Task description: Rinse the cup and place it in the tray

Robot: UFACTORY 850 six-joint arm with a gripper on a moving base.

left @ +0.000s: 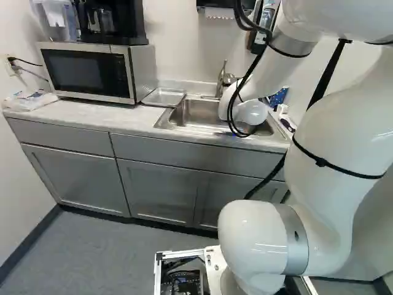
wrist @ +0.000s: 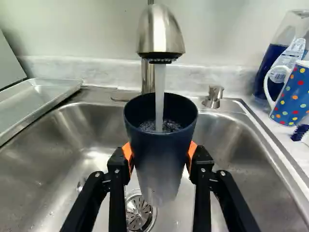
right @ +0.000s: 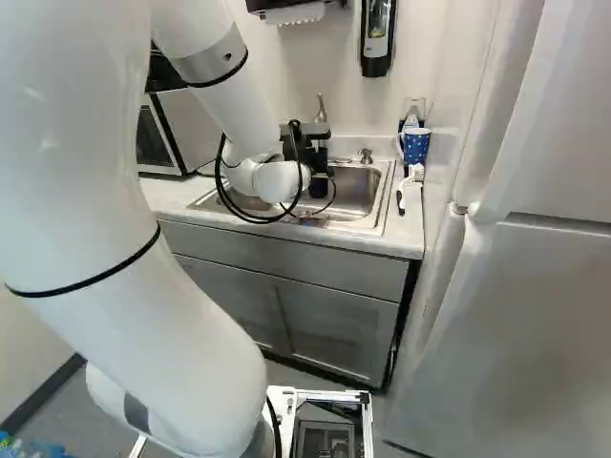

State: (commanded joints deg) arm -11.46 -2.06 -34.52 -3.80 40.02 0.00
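In the right base view the black gripper (right: 307, 145) is over the sink (right: 367, 216). Seen from the wrist, the gripper (wrist: 161, 153) is shut on a dark blue cup (wrist: 155, 175), an orange pad pressed to either side. The cup is upright below the faucet (wrist: 161, 34), and running water (wrist: 160, 92) falls into it; bubbling water shows inside. Beneath the cup lies the sink drain (wrist: 137, 212). The metal tray (wrist: 36, 104) rests on the counter beside the sink, also visible as a tray (left: 164, 98) next to the microwave in the left base view.
A microwave (left: 89, 72) stands left of the tray. Right of the sink are a dotted mug (wrist: 291, 96), a bottle of blue liquid (wrist: 273, 60) and a brush (wrist: 300, 132). A soap pump (wrist: 213, 96) rises behind the basin. A refrigerator (right: 535, 315) borders the counter's right end.
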